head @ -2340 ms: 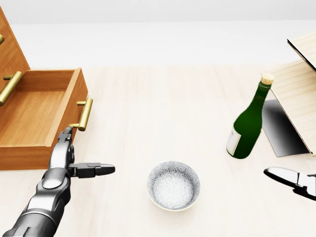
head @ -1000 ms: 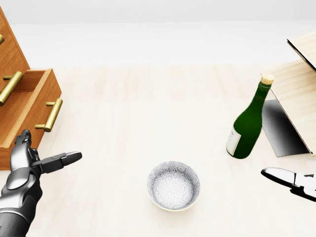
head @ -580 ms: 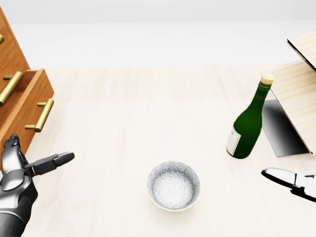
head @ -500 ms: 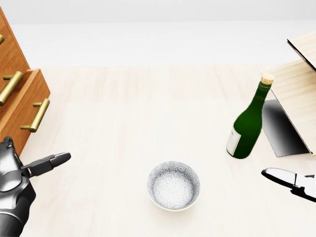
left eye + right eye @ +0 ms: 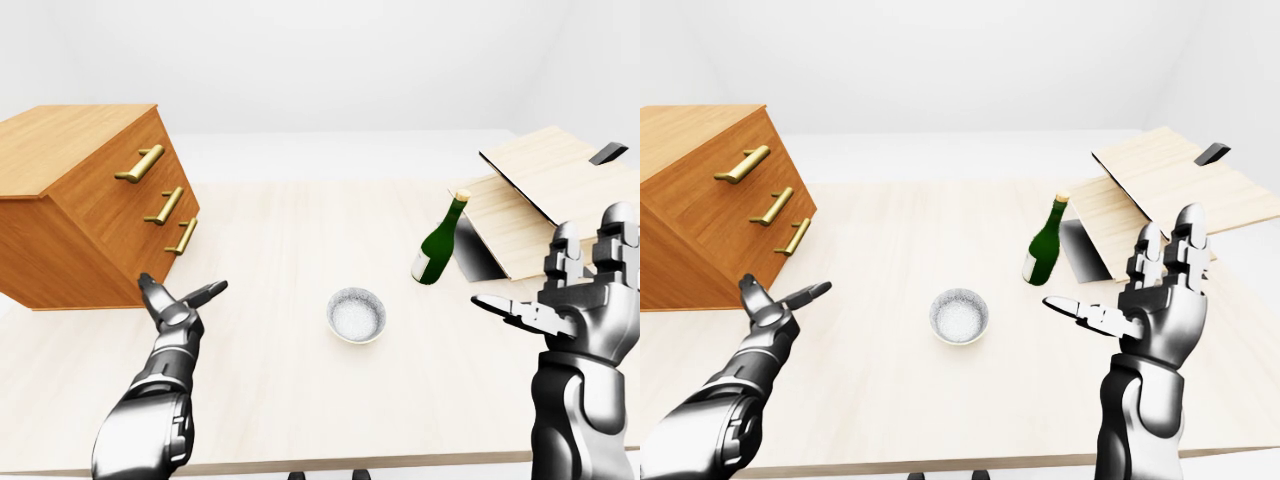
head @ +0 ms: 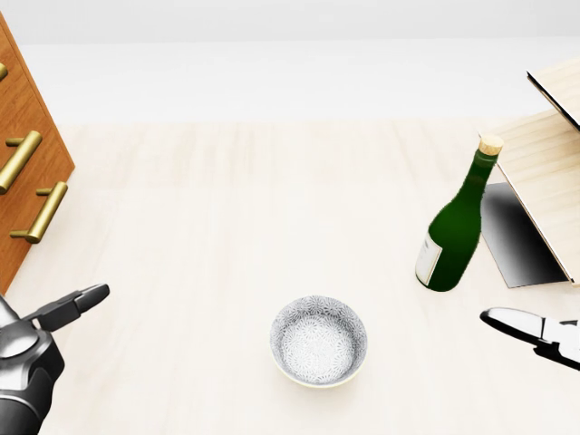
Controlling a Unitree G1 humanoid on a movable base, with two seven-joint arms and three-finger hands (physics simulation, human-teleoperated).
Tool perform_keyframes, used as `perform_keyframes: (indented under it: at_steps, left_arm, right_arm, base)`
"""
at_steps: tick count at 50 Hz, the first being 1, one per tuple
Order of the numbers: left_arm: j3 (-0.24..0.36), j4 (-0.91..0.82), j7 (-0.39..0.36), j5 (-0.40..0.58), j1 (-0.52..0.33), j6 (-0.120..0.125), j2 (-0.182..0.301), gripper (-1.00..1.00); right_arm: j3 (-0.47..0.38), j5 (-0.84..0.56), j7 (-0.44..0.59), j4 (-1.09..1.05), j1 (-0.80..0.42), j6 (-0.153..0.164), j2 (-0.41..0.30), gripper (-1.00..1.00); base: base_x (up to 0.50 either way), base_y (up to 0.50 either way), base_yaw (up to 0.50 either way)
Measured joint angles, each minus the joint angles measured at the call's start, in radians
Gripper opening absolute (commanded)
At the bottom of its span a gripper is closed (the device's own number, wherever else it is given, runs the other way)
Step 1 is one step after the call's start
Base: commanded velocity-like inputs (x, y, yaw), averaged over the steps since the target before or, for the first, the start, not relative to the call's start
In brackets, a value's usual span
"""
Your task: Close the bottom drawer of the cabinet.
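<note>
The wooden cabinet [image 5: 85,210] stands at the left of the table with three brass handles down its face. Its bottom drawer [image 5: 178,246] sits flush with the cabinet face, its handle [image 5: 183,237] level with the two above. My left hand [image 5: 178,301] hangs open just below and to the right of that drawer, fingers spread, touching nothing. My right hand [image 5: 570,300] is raised open at the right of the left-eye view, palm empty.
A patterned bowl [image 5: 356,314] sits mid-table. A green corked bottle [image 5: 438,244] stands to its right, beside a pale wooden box [image 5: 535,195] with a raised lid. The table's near edge [image 5: 350,465] runs along the bottom.
The bottom drawer has slid left into the cabinet until flush. My left hand followed it leftward, then dropped toward the lower left corner. The right hand has barely moved.
</note>
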Motion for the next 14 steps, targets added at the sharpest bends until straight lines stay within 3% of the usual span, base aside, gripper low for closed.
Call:
perform_keyframes:
  at_steps: [14]
  left_arm:
    - [-0.002,-0.009,-0.001,0.011,0.007,0.000,-0.005,1.00]
  right_arm:
    - [0.003,-0.003,0.001,-0.001,0.002,0.000,0.002,1.00]
  base:
    - [0.00,0.00,0.00]
